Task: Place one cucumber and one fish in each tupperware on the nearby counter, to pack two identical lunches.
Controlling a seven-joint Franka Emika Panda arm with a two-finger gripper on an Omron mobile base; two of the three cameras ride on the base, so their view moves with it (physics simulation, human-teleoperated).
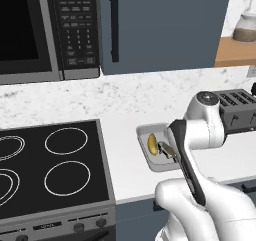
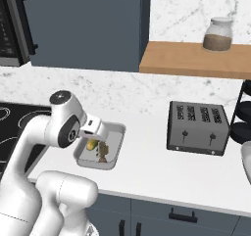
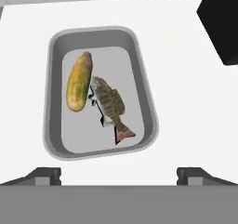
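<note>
Table (image 2: 147, 166): long white top, spreads out under the claw and off to its side. Stove (image 1: 50, 165) w/ black glass top sits beyond the tray on 1 side; toaster (image 2: 197, 127) on the other, well apart from the claw. Microwave (image 1: 45, 30) up above the stove; its keypad has small print, too fine to read. No brand or label legible anywhere.

Tupperware (image 3: 100, 93): 1 grey tray lies straight below the claw (image 3: 118, 174), long side running away from it. Looks like it's parked back from the table's front edge.

Cucumber (image 3: 79, 81) and fish (image 3: 109, 107) both lie inside that tray, side by side & touching, fish tail pointing back toward the claw. So this lunch looks packed: 1 of each.

Claw hangs above the tray, tips spread wide, nothing between them; prob. hovering there because it's done w/ this tray. 2nd tray can't be made out for sure.
</note>
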